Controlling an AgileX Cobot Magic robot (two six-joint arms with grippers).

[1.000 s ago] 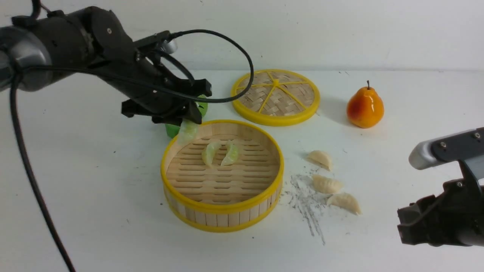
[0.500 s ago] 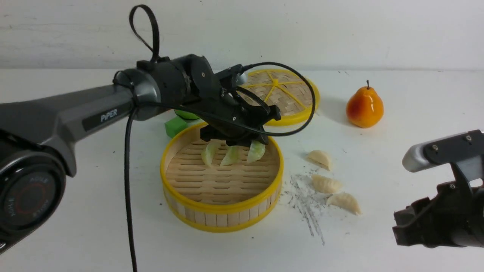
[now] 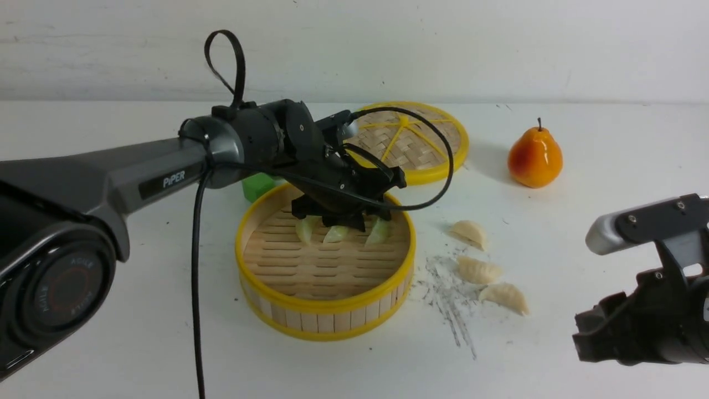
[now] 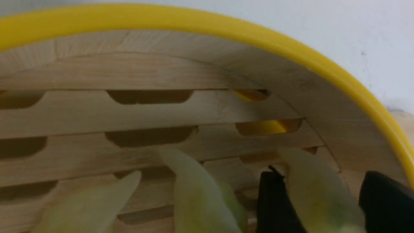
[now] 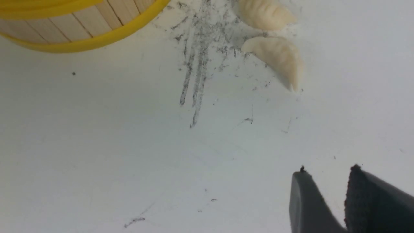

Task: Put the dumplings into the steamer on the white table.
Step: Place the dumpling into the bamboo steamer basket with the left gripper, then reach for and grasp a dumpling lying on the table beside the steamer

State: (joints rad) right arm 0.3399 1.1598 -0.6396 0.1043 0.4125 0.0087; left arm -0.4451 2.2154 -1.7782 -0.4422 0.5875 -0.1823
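The steamer [image 3: 327, 306] sits in the middle of the white table [image 3: 332, 368]. It is a round bamboo basket with yellow rims. Three green dumplings are inside it, in a row near the far wall: the left green dumpling [image 3: 304, 229], the middle green dumpling [image 3: 334, 234] and the right green dumpling [image 3: 379, 232].

The left arm [image 3: 111, 172] reaches over the steamer from the left side. The left gripper [image 4: 321, 181] is down inside the basket. In the left wrist view its two black fingers [image 4: 275, 204] stand one on each side of the right green dumpling, very close to it. That dumpling looks like it rests on the wooden slats. The fingers are opening to let it go.

Three white dumplings lie on the table, outside the steamer, on its right side: the far white dumpling [image 3: 469, 233], the middle white dumpling [image 3: 479, 270] and the near white dumpling [image 3: 505, 298]. Dark scuff marks [image 3: 448, 302] run between them and the basket.

The right gripper [image 5: 328, 171] hangs low over the table near the front right, well apart from the steamer. Its fingers [image 5: 304, 200] are a little way apart and nothing is between them.

Behind the steamer a woven lid [image 3: 432, 145] with a yellow rim lies flat. A pear [image 3: 535, 158] stands upright to the right of the lid. A green block [image 3: 257, 185] sits just behind the steamer on its left, partly hidden by the arm.
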